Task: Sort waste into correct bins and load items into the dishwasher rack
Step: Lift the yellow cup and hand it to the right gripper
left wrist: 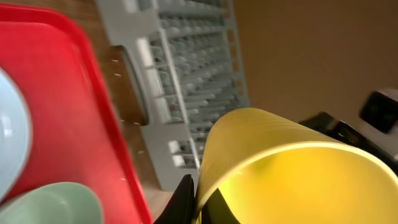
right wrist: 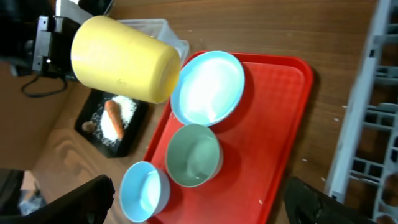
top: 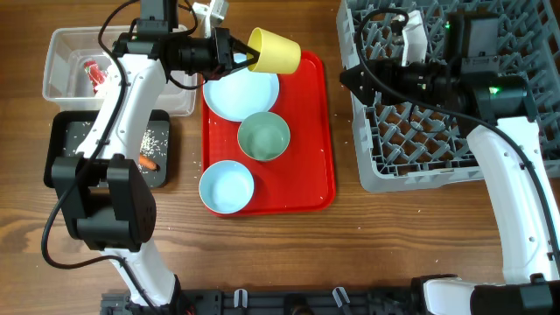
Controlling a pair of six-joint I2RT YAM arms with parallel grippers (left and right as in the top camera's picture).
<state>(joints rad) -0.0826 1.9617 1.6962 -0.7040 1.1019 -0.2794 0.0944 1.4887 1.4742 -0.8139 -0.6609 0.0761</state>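
Yellow cup [left wrist: 280, 168], clamped in your left fingers [left wrist: 181, 204] mid-loading, needs carrying ahead into the rack [top: 411, 150]; your right fingers [right wrist: 323, 202] stand apart.

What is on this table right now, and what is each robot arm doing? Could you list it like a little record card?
Left gripper: shut on the rim of the yellow cup, which is tipped sideways above the red tray
Right gripper: open, empty, at the left edge of the grey rack
On the red tray: blue plate, green bowl, blue bowl
In the black tray: rice, carrot
In the clear tub: red-and-white wrapper
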